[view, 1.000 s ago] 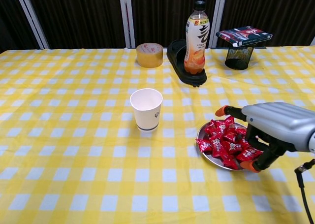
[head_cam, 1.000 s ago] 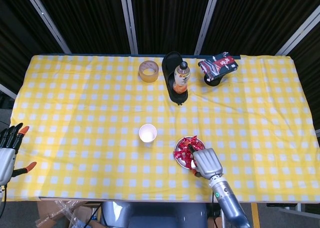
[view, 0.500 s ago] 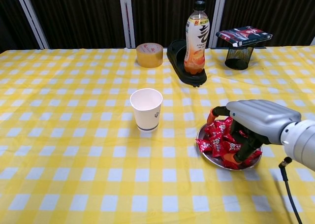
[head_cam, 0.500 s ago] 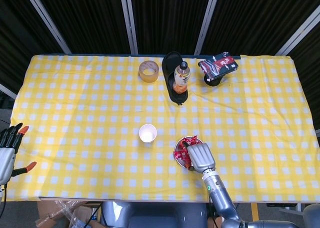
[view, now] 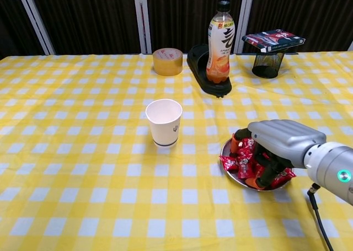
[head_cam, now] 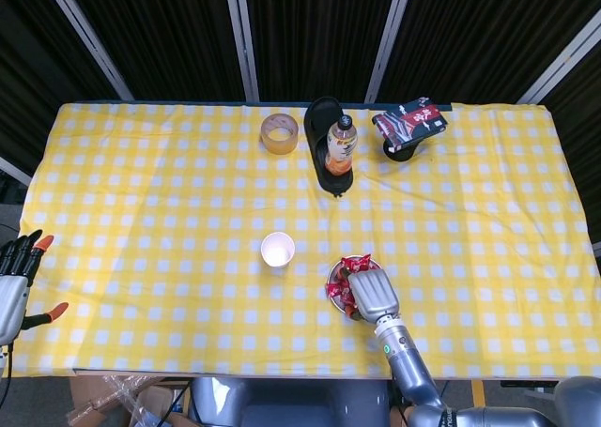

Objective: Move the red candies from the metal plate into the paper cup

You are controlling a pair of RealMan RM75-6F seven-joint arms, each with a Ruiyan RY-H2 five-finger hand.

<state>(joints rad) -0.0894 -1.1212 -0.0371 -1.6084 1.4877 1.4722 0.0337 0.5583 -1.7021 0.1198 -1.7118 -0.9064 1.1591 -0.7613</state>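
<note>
The red candies (view: 248, 160) lie on the metal plate (view: 230, 175), near the desk's front edge. The right hand (view: 276, 143) is lying over them, fingers (view: 237, 142) curled down into the pile; whether one is clamped cannot be told. Next, lifting and carrying toward the paper cup (view: 164, 122) is called for.

Item count on the surface (view: 77, 168):
- paper cup (view: 164, 122): one
- metal plate (view: 227, 151): one, holding a heap of red candies (view: 238, 161), number not determinable
- bottle (view: 220, 43): one
- tape roll (view: 167, 62): one
- mesh holder (view: 267, 64): one
- black tray (view: 199, 58): one
</note>
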